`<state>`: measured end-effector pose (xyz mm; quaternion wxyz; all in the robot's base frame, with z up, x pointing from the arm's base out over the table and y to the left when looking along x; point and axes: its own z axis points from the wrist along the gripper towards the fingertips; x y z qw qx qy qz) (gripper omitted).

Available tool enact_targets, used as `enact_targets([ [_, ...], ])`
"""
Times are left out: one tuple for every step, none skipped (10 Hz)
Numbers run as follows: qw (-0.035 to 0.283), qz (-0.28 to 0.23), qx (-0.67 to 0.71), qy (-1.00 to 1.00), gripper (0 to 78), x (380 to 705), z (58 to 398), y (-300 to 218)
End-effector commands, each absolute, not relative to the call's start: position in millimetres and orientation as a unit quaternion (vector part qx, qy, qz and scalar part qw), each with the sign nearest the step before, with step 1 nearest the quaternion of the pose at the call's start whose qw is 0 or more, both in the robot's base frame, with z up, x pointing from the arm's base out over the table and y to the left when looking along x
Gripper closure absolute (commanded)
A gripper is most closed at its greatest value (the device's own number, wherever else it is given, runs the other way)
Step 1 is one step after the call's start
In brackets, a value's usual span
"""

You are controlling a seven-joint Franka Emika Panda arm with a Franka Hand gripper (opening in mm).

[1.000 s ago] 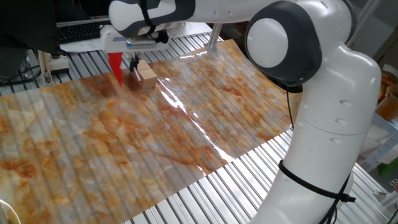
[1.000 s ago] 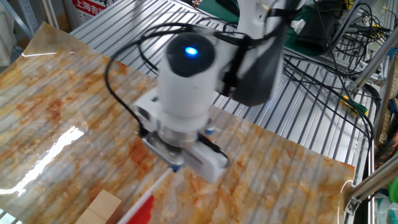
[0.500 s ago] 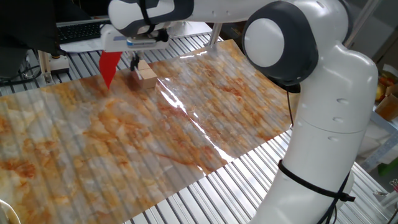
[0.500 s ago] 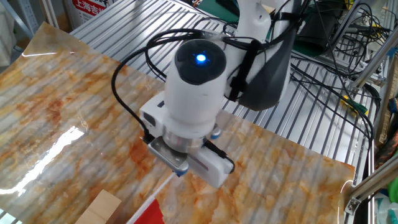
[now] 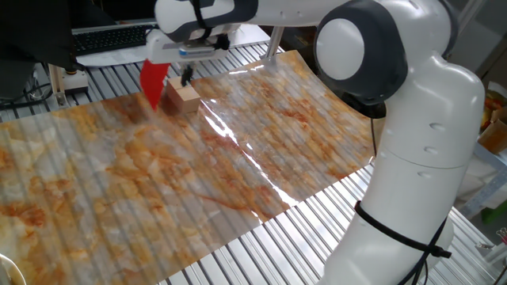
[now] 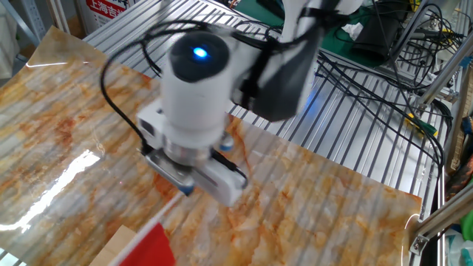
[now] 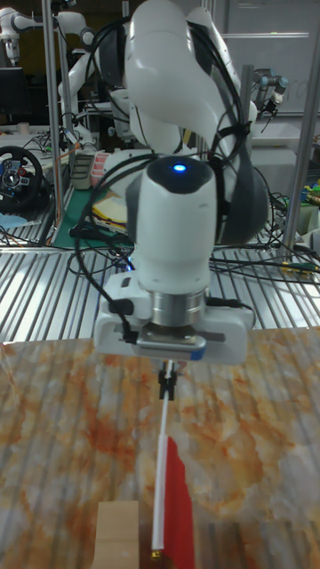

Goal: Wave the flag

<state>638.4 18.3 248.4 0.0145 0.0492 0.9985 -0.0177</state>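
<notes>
The flag is a small bright red cloth (image 5: 153,81) on a thin white stick (image 7: 160,471). Its cloth (image 7: 180,508) hangs down beside the stick. A tan wooden block (image 5: 182,97) rests on the sheet by the stick's lower end (image 7: 118,533). My gripper (image 5: 187,77) points down beside the block, at the far left of the sheet. In the tall fixed view the gripper (image 7: 166,384) is shut on the top of the stick. In the other fixed view the hand covers the fingers, and the red cloth (image 6: 151,247) and block (image 6: 117,244) show at the bottom edge.
A large orange-marbled sheet (image 5: 238,158) covers a metal slatted table (image 5: 317,229). A keyboard (image 5: 103,38) lies behind the sheet. Cables (image 6: 384,66) trail over the slats, and the arm's white body (image 5: 412,142) stands at the right.
The hand has shifted sideways beside the block, to the right in one fixed view. The red cloth swung with it and now hangs closer to the block.
</notes>
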Motion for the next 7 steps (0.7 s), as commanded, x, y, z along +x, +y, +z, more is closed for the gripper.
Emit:
enact_targets([
  [0.016, -0.032, 0.027, 0.999, 76.4, 634.6, 264.7, -56.6],
  [0.015, -0.019, 0.045, 0.999, 76.4, 636.0, 266.8, -44.7],
  [0.016, -0.019, 0.066, 0.998, 76.4, 637.7, 269.5, -19.8],
  [0.016, -0.022, 0.084, 0.996, 76.4, 637.4, 270.7, 5.2],
  [0.014, -0.022, 0.099, 0.995, 76.4, 635.6, 269.9, 28.8],
  [0.014, -0.022, 0.100, 0.995, 76.4, 635.4, 269.6, 30.6],
  [0.015, -0.022, 0.118, 0.993, 76.4, 631.0, 261.7, 61.3],
])
